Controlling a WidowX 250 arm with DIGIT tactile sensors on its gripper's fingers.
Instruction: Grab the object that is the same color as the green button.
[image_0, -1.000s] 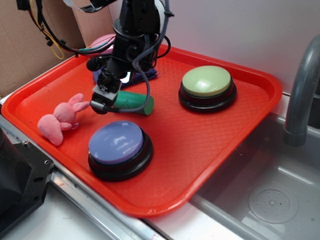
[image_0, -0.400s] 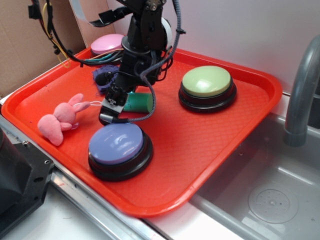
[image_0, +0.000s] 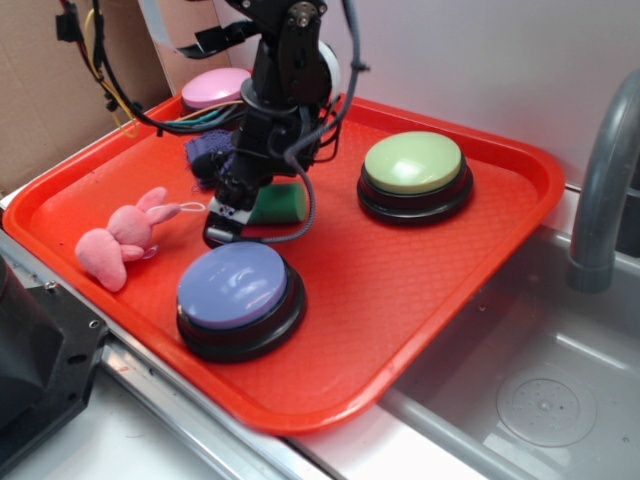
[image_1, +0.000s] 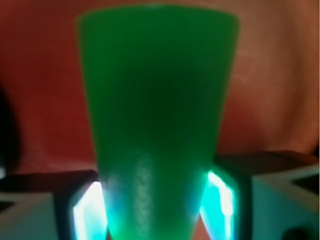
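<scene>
Lowered since 1 second ago, gripper (image_0: 226, 222) straddles green cylinder (image_1: 155, 125), jaws closing in on both sides.

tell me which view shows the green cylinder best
The wrist view: the green cylinder fills the frame, running between the two lit fingers of the gripper. In the exterior view only a short green stretch shows behind the arm.

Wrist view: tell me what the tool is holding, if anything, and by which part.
The tool has its two fingers closing in on both sides of the dark-green cylinder block, not yet gripping it at the near end; the rest sticks out over the red tray.
</scene>
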